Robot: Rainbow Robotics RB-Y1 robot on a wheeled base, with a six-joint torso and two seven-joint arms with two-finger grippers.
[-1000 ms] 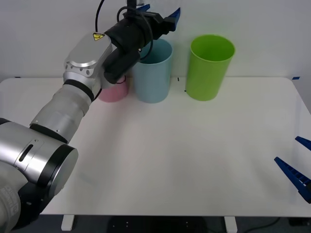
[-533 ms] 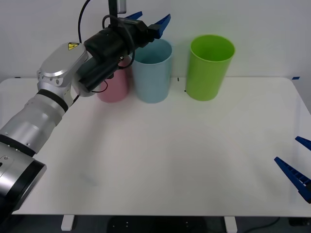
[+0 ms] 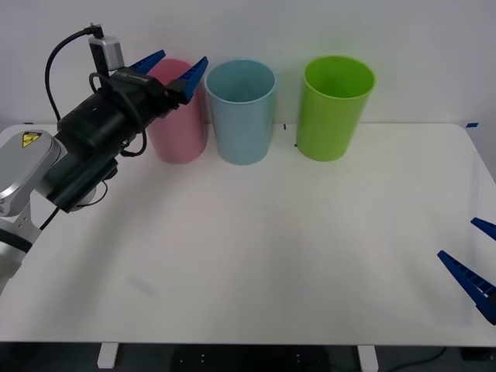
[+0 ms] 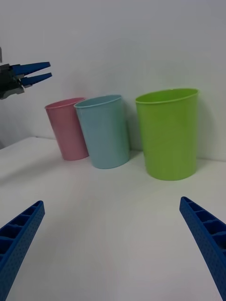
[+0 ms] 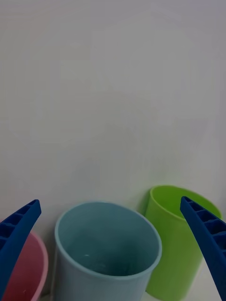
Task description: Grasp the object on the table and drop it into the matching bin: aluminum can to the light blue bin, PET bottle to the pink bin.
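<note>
White wall (image 3: pixel 403 31) stands behind a white table (image 3: pixel 271 256). Three bins stand in a row at the far side: the pink bin (image 3: pixel 182 132) on the left, the blue bin (image 3: pixel 242 116) in the middle and a green bin (image 3: pixel 335 108) on the right. The pink and blue bins are just beside each other.

The left gripper (image 3: pixel 180 62) is up in the air near the pink bin's rim, higher than the rim. Its two blue fingers are spread wide apart, and nothing is between them. The right gripper (image 3: pixel 477 256) waits low at the right edge of the table, also spread wide and holding nothing.

I cannot tell where the can is. My guess is that it lies down inside the blue bin, hidden by the bin's wall. The left wrist view looks into that bin from above, but its bottom is too dim to be sure.

If that guess is right, the job is almost done, and the step in hand is taking the left arm away. To do it well, the arm should go up and back, keeping the fingers above all the rims. The bins are tall and look light, so a small bump could tip one over. A slow move is best. The fingers can be left apart, since there is nothing to hold.
</note>
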